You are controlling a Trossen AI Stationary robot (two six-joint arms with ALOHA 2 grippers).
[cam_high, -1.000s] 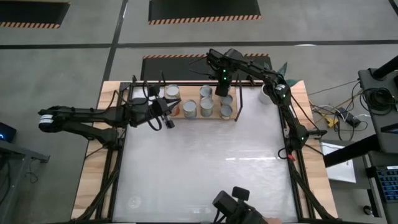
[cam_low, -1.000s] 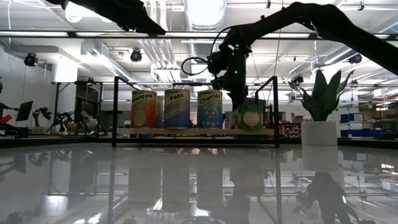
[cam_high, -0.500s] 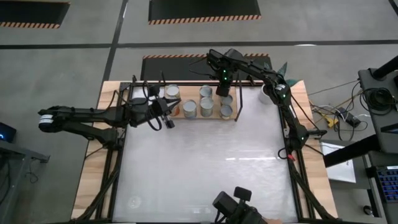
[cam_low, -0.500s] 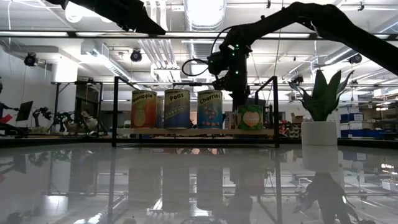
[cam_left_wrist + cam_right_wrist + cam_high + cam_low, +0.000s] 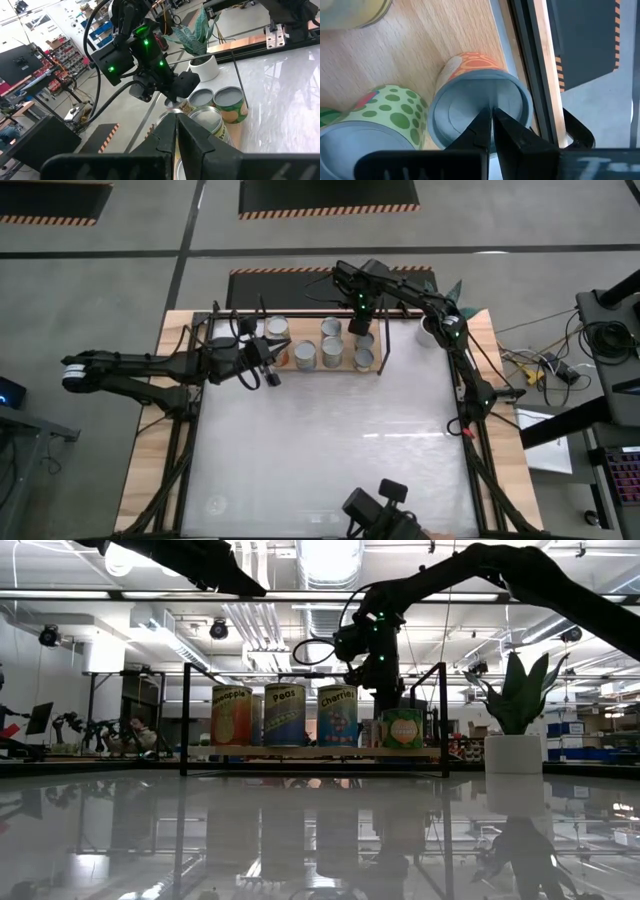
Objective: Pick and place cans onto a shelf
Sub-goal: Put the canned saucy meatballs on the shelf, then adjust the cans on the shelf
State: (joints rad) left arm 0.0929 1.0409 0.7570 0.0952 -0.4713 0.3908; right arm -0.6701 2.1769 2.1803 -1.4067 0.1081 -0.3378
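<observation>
Standing on the shelf (image 5: 300, 367) at the far side of the table (image 5: 330, 460), the cans (image 5: 329, 352) form two short rows between the thin black rods of the frame. The low view shows four labelled cans facing the camera: a yellow one (image 5: 231, 715), a blue one marked peas (image 5: 285, 713), a blue one marked cherries (image 5: 337, 715) and a shorter green one (image 5: 402, 728).

The right gripper (image 5: 359, 326) hangs directly above the rear row at the shelf's right end. Its fingers are clenched together with nothing between them. In the right wrist view the closed fingertips (image 5: 492, 114) sit over the grey lid of an orange-labelled can (image 5: 479, 105), which stands near the shelf's edge; whether they touch the lid cannot be told. A green spotted can (image 5: 375, 120) stands just beside that can.

The left gripper (image 5: 268, 370) waits at the shelf's left end, level with the front row, also clenched and empty. Its wrist view looks along the row of lids toward the right arm.

A white plant pot (image 5: 431, 332) with a green plant (image 5: 520, 690) stands on the table to the right of the shelf, apart from its end rod. The right arm passes above the pot on its way to the shelf. Cables (image 5: 535, 370) lie beyond the table's right edge.
</observation>
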